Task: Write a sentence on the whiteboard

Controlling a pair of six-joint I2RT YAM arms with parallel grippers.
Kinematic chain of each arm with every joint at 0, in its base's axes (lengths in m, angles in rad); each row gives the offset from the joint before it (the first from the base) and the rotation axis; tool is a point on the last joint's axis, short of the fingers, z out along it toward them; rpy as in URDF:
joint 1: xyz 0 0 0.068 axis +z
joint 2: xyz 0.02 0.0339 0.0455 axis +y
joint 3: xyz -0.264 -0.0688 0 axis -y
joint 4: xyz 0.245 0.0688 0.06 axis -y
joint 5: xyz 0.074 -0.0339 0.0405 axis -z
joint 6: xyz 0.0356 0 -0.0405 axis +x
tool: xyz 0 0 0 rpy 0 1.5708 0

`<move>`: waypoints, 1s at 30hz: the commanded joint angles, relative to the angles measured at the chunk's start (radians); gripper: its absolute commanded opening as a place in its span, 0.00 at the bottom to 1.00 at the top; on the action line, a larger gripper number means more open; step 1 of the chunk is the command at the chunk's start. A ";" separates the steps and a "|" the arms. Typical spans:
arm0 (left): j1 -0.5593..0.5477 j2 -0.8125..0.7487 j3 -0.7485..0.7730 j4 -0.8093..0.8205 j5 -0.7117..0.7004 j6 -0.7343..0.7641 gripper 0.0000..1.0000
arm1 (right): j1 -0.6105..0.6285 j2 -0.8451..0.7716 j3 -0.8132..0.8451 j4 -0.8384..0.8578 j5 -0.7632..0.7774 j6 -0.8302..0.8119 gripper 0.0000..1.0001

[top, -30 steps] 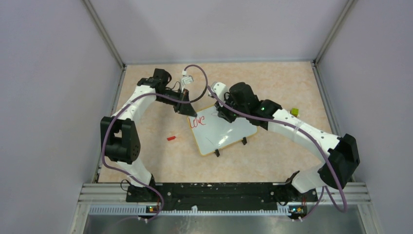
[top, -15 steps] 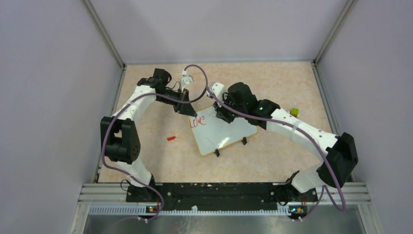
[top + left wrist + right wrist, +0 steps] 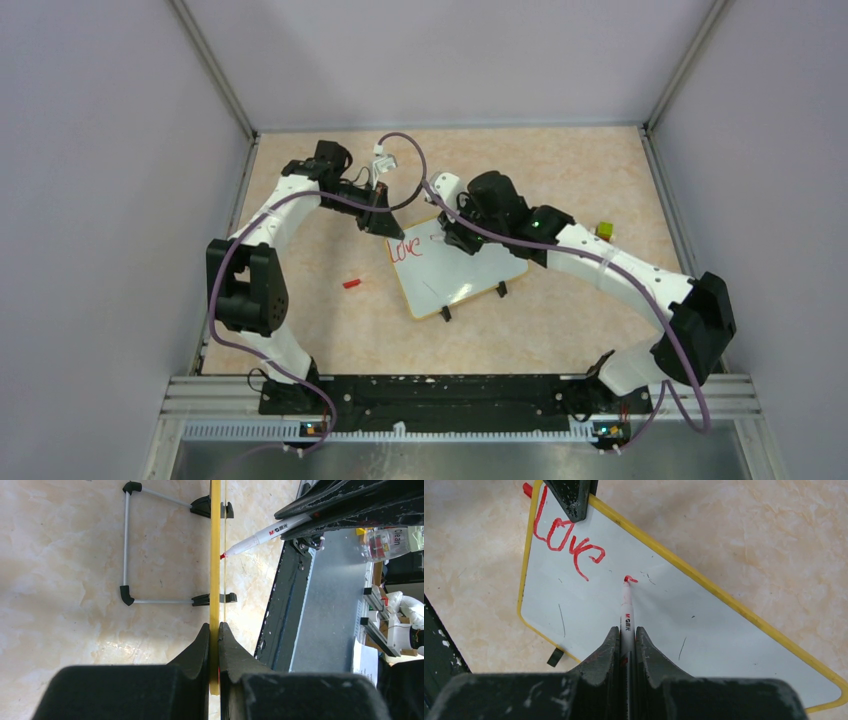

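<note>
The whiteboard (image 3: 470, 275), white with a yellow rim, stands tilted on the table's middle. My left gripper (image 3: 383, 225) is shut on its upper left corner; in the left wrist view the yellow rim (image 3: 215, 570) runs edge-on between the jaws of the left gripper (image 3: 214, 626). The sentence (image 3: 566, 542) reads "Love" in red, with a short red stroke (image 3: 630, 579) to its right. My right gripper (image 3: 626, 629) is shut on a white marker (image 3: 626, 612), whose red tip touches the board at that stroke. The marker (image 3: 265, 534) also shows in the left wrist view.
A small red cap (image 3: 351, 283) lies on the table left of the board. A yellow-green block (image 3: 604, 229) sits beside the right arm. Two black clip feet (image 3: 446, 313) hold the board's lower edge, and a wire stand (image 3: 127, 545) props it from behind. Walls enclose the table.
My right gripper has shifted slightly left over the board with the marker. The left arm and the board have not moved.
</note>
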 commanded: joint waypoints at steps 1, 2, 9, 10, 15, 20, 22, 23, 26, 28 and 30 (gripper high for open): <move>-0.018 -0.010 -0.020 0.003 -0.036 0.005 0.00 | 0.009 -0.036 -0.016 0.005 0.010 -0.017 0.00; -0.018 -0.010 -0.021 0.003 -0.036 0.005 0.00 | 0.009 -0.037 -0.018 0.002 0.006 -0.019 0.00; -0.018 -0.014 -0.023 0.004 -0.037 0.002 0.00 | 0.005 -0.045 -0.023 0.001 0.055 -0.015 0.00; -0.018 -0.016 -0.024 0.004 -0.037 0.002 0.00 | 0.000 -0.046 -0.022 0.000 0.059 -0.010 0.00; -0.018 -0.013 -0.022 0.005 -0.038 0.000 0.00 | -0.004 -0.049 -0.025 -0.009 0.067 -0.007 0.00; -0.018 -0.015 -0.023 0.006 -0.039 -0.002 0.00 | -0.005 -0.049 -0.039 -0.020 0.058 -0.012 0.00; -0.018 -0.014 -0.022 0.005 -0.039 0.000 0.00 | -0.005 -0.049 -0.042 -0.024 0.052 -0.014 0.00; -0.018 -0.013 -0.022 0.006 -0.039 -0.002 0.00 | -0.004 -0.047 -0.043 -0.026 0.047 -0.014 0.00; -0.018 -0.013 -0.020 0.006 -0.039 0.000 0.00 | 0.010 -0.042 -0.043 -0.027 0.036 -0.015 0.00; -0.018 -0.012 -0.021 0.005 -0.038 0.000 0.00 | 0.026 -0.036 -0.043 -0.027 0.034 -0.015 0.00; -0.018 -0.015 -0.022 0.004 -0.038 0.000 0.00 | 0.037 -0.027 -0.039 -0.021 0.036 -0.016 0.00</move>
